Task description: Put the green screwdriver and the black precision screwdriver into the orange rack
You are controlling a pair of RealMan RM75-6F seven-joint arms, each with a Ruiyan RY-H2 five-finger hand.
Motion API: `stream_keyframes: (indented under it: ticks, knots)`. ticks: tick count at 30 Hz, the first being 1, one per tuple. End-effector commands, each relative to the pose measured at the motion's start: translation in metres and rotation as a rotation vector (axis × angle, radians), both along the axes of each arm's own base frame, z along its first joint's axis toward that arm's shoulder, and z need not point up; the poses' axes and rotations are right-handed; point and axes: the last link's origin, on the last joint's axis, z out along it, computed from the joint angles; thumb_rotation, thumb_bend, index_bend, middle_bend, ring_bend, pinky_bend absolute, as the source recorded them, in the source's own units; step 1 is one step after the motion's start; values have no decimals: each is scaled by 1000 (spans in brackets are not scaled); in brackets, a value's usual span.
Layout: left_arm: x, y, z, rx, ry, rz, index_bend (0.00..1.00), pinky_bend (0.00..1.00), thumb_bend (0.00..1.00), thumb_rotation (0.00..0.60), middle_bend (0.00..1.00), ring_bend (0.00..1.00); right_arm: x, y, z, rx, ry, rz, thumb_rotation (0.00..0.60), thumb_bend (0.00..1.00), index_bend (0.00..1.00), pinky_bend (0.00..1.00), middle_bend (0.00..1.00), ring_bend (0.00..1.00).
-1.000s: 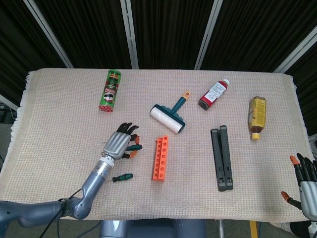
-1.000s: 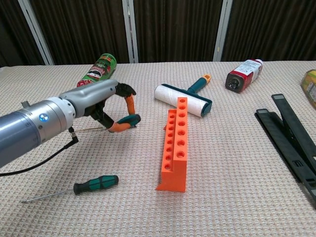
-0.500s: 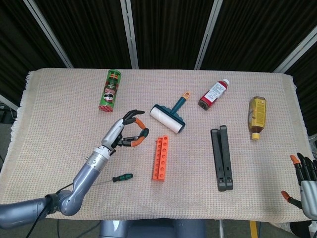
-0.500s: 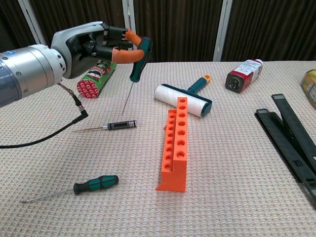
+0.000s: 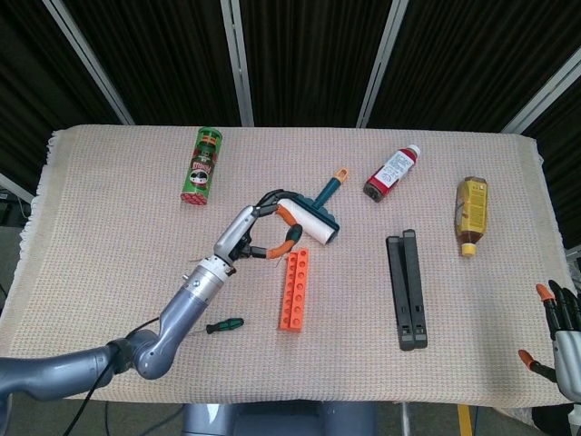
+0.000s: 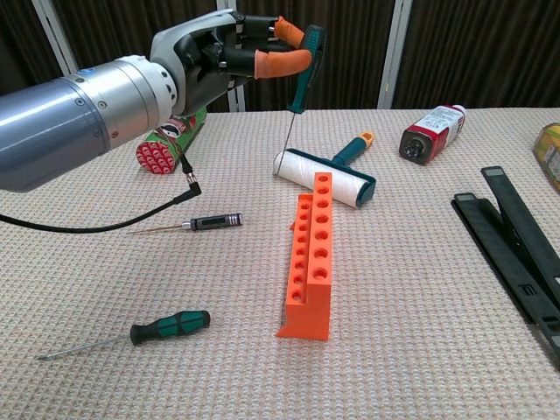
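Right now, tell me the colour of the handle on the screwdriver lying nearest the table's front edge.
Green and black on the screwdriver, clearest in the chest view.

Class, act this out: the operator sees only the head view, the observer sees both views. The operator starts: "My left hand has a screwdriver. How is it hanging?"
Observer: The left hand pinches the teal-handled screwdriver by its handle, handle up, with the shaft pointing almost straight down.
Operator: Where is the black precision screwdriver? My arm covers that patch.
Observer: The black precision screwdriver lies flat on the cloth, left of the orange rack and apart from it.
Operator: I can only make out the handle of the one near my forearm.
Observer: The green-and-black screwdriver lies flat too, and its thin shaft points away from the rack.
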Motion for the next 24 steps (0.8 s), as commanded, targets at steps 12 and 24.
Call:
stream_keyframes:
  ticks: [12, 24]
  knots:
    - [18, 9, -30, -30, -55, 15, 586, 0, 435, 562, 136, 0, -3, -3, 3, -4, -2, -11, 600, 0, 0, 0, 0, 0]
    - [20, 17, -41, 11, -23, -9, 589, 0, 434, 560, 142, 0, -5, -5, 4, -5, -3, -25, 600, 0, 0, 0, 0, 0]
